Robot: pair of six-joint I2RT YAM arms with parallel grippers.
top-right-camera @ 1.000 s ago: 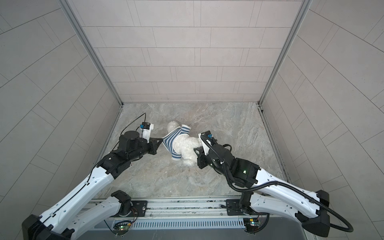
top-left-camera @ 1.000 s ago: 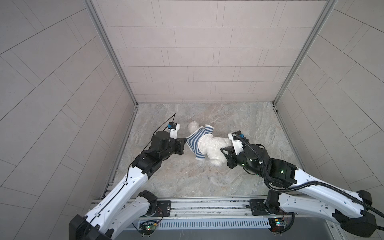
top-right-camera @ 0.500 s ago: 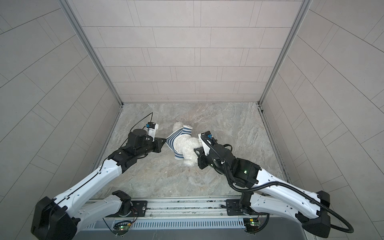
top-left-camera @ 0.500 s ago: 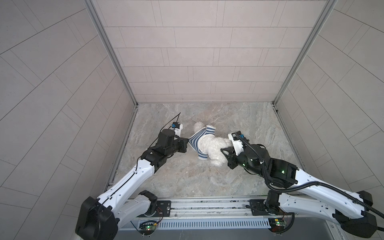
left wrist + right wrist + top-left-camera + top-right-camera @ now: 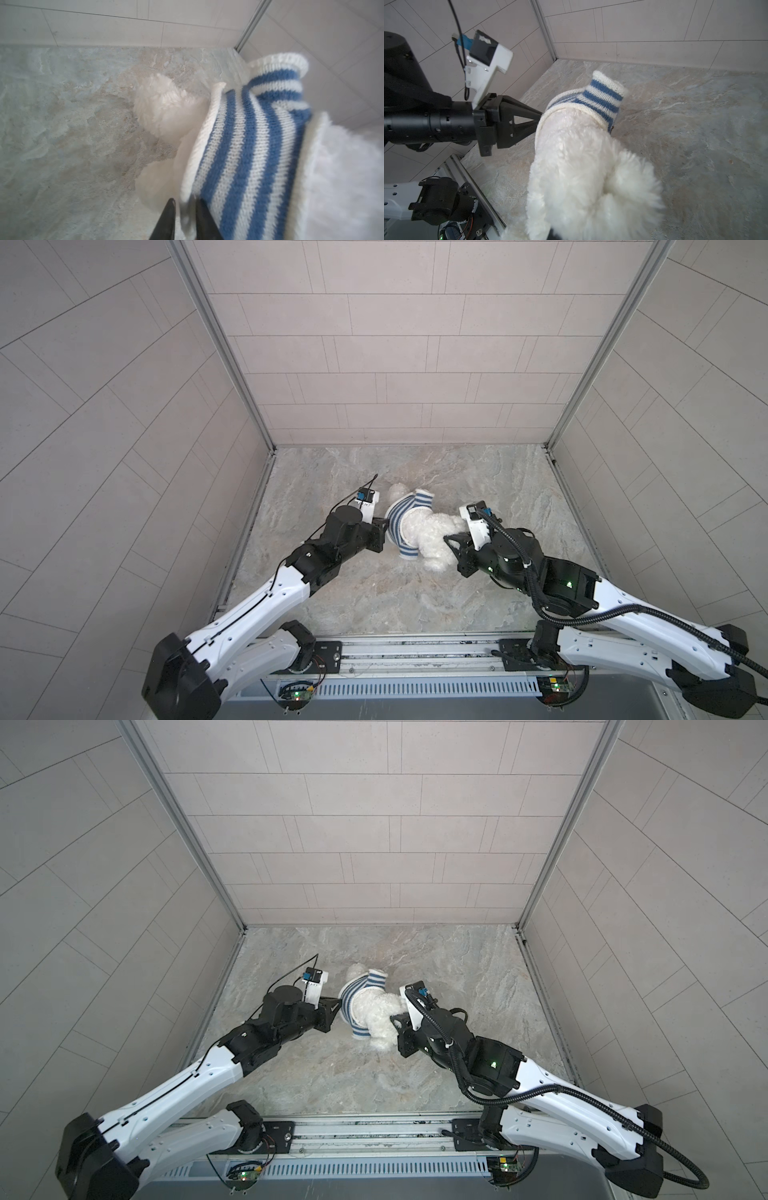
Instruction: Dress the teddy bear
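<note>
Teddy bear: the teddy bear [image 5: 432, 531] [image 5: 378, 1011] lies mid-surface between the two hands, its white fur close against both.
Shirt: a blue-and-white striped shirt [image 5: 399, 522] [image 5: 249, 145] covers the end of the bear nearest the left hand; the fluffy rear half is bare, and one sleeve points toward the back wall.
Left hand: the left hand [image 5: 385, 531] [image 5: 185, 209] meets the shirt's white hem. Its dark fingertips stand narrowly apart with the hem between them; whether they pinch it cannot be told.
Right hand: the right hand [image 5: 451, 543] [image 5: 395, 1020] is closed on the bear's bare end, its tips buried in fur in the wrist view.
Surface: the marbled grey surface [image 5: 374, 593] carries only the bear.
Surroundings: pale tiled walls [image 5: 395, 364] close in three sides; the arms' mounting rail [image 5: 415, 651] runs along the front edge, well apart from the bear.
</note>
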